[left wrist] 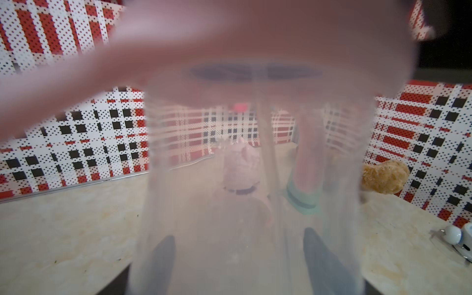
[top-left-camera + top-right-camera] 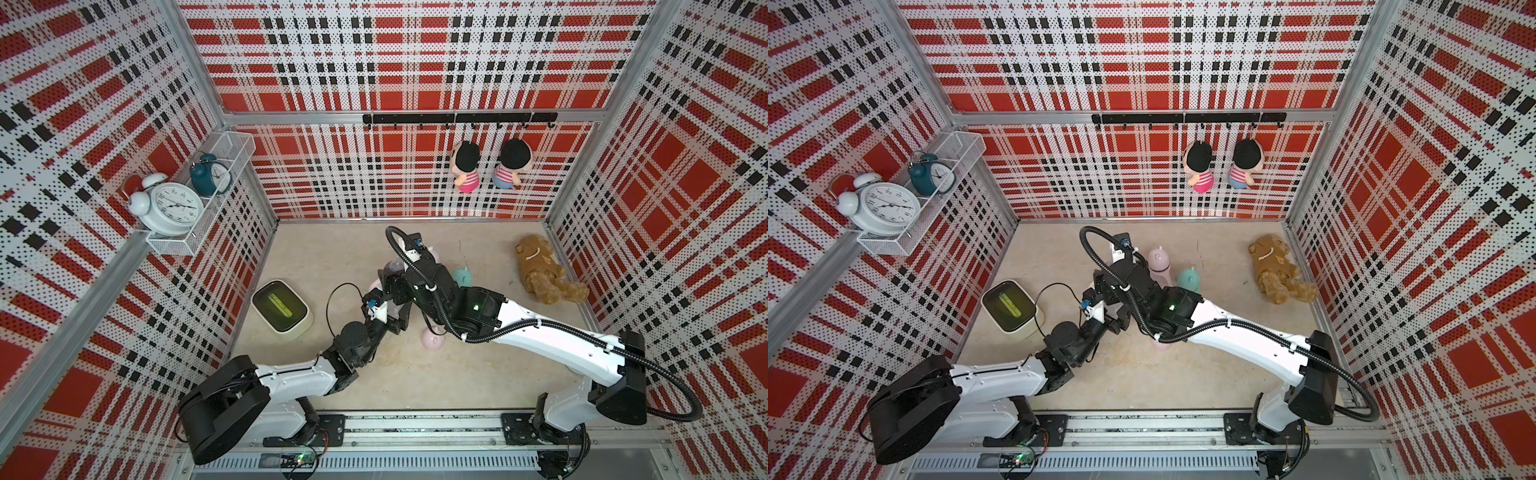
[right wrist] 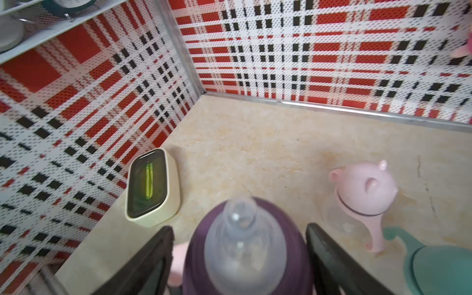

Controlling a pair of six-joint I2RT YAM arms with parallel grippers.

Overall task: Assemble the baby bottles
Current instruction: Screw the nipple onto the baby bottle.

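Our left gripper (image 1: 240, 245) clamps the smooth clear bottle (image 1: 229, 199) at mid-table above the mottled beige tabletop (image 3: 255, 143). Our right gripper (image 3: 240, 228) has its jaws wide beside the bottle's glossy purple collar (image 3: 198, 229), a slim gap on one side; we see a translucent domed nipple (image 3: 245, 245) on top. An eared pink bottle (image 3: 362, 191) stands nearby.

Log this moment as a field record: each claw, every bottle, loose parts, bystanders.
left claw: shut on clear bottle
right claw: open, straddling the purple collar and nipple
capped pink bottle: upright on table
teal bottle: capped, upright beside the pink one
loose pink cap: on table, partly hidden by right arm
bystanders: brown plush, cream box
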